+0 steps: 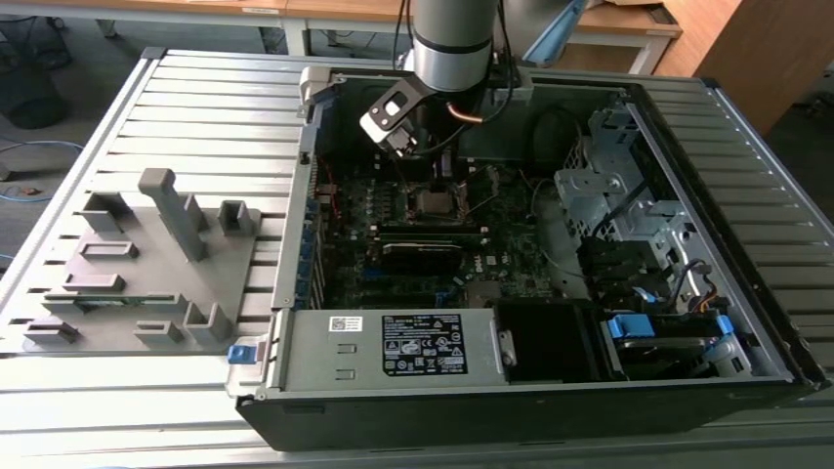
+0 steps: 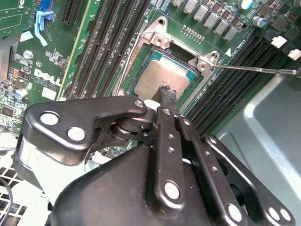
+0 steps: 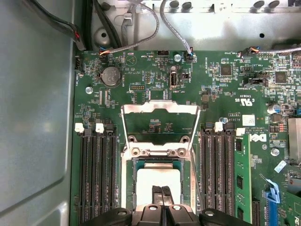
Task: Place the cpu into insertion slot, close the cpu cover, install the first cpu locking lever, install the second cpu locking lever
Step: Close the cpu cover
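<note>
The cpu (image 3: 157, 178) lies flat in the insertion slot on the green motherboard (image 3: 225, 99), with its dull metal top (image 2: 160, 77) facing up. The cpu cover (image 3: 160, 107), a silvery frame, stands swung open beyond the socket. My gripper (image 3: 162, 189) hangs right over the cpu, its two thin fingers pressed together. In the second wrist view the fingertips (image 2: 168, 91) rest at the cpu's edge. A thin locking lever (image 2: 254, 69) sticks out sideways from the socket corner. In the exterior view the gripper (image 1: 440, 168) is low inside the open computer case, above the socket (image 1: 435, 202).
Black memory slots (image 3: 96, 174) flank the socket on both sides. Cables (image 3: 141, 28) run along the case wall behind the board. A grey fixture plate (image 1: 144, 264) with upright blocks lies at the exterior view's left. The power supply (image 1: 391, 347) and drive cage (image 1: 612, 195) crowd the case.
</note>
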